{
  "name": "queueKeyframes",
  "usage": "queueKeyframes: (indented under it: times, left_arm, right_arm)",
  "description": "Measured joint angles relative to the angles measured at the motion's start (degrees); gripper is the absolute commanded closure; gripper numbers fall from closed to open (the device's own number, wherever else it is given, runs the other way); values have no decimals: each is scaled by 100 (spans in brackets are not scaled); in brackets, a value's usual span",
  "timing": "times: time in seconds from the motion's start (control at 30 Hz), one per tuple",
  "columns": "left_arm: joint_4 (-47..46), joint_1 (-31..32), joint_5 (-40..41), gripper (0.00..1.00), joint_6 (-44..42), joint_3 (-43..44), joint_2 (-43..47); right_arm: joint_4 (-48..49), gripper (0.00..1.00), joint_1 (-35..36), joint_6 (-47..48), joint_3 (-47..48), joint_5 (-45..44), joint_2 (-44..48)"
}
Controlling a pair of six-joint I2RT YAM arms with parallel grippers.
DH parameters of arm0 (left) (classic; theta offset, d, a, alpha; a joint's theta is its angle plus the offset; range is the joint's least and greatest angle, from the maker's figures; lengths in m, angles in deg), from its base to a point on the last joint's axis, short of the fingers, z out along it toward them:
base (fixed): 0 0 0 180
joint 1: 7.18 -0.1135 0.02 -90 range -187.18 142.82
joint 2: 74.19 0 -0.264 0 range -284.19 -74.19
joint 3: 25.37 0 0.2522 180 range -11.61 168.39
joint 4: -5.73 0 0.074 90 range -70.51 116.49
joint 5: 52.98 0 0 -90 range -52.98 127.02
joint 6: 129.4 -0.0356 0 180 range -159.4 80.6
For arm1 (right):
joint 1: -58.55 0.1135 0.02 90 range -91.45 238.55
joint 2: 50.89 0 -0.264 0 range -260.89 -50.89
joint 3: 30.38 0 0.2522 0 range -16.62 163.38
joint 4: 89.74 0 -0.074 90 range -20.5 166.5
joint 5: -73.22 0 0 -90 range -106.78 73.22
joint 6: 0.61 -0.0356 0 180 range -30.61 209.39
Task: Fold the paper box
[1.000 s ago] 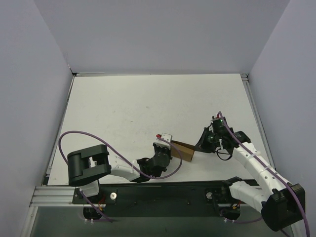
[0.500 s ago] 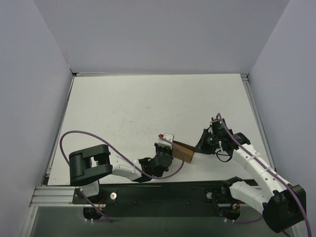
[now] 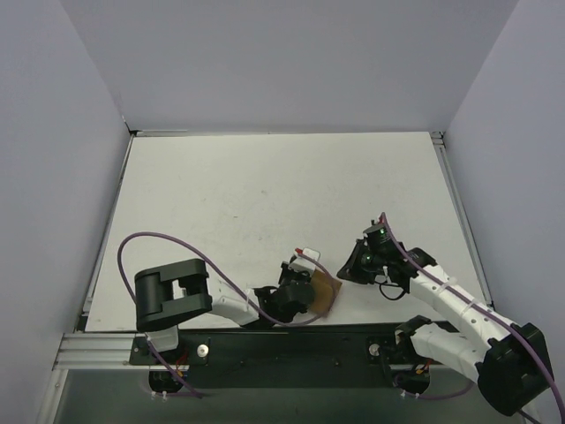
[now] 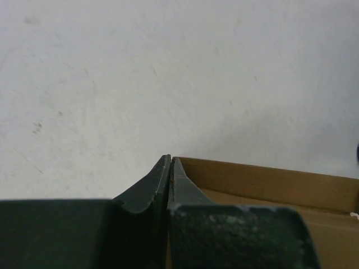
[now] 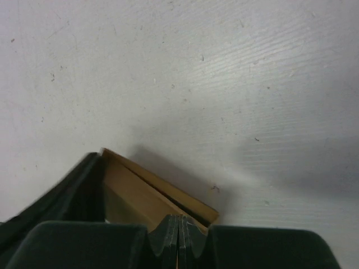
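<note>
You have the paper box (image 3: 325, 288) close to the near edge of the table (image 3: 265, 185). It lies just before the black rail (image 3: 300, 340) that carries the arm bases, and between the two grippers.

Your left gripper (image 4: 169, 167) has its fingers pressed together at a corner of the box, on a thin wall seen edge-on. One finger stands outside the box, the other over the brown inside.

Your right gripper (image 5: 178, 224) is nearly closed, and the upper edge of a cardboard wall runs straight into its fingertips.

In the top view the box touches both grippers, the left one on its left side and the right one at its upper right. Toward the back and to both sides you have much white table surface. Toward you there is only a narrow strip before the rail.
</note>
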Motion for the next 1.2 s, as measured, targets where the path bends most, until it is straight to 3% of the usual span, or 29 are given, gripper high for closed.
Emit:
queueKeyframes:
  times: [0.07, 0.3, 0.43, 0.47, 0.57, 0.6, 0.9, 1.2]
  left_arm:
    - [387, 138, -400, 100, 2, -66, -190]
    - [568, 282, -481, 100, -15, -114, -203]
    - [855, 282, -603, 100, 15, -138, -24]
    - [944, 282, -656, 96, 22, -168, 57]
    - [1263, 282, -793, 87, 44, -280, 326]
    - [1416, 280, -859, 84, 52, -306, 437]
    - [2717, -155, -1707, 50, 151, -129, 1580]
    - [3412, -1370, -3296, 38, 553, -173, 2702]
  right_arm:
    - [125, 100, 35, -105, -44, 22, 63]
    - [350, 100, 103, -68, 31, 42, 310]
    - [369, 66, 166, 177, 79, 35, 160]
    - [361, 51, 168, 278, 76, 26, 157]
    - [380, 29, 186, 522, 59, 15, 201]
    - [382, 26, 205, 590, 39, 20, 238]
    - [378, 25, 579, 485, -234, 13, 490]
    - [295, 34, 1226, -1023, -1349, -470, 1014]
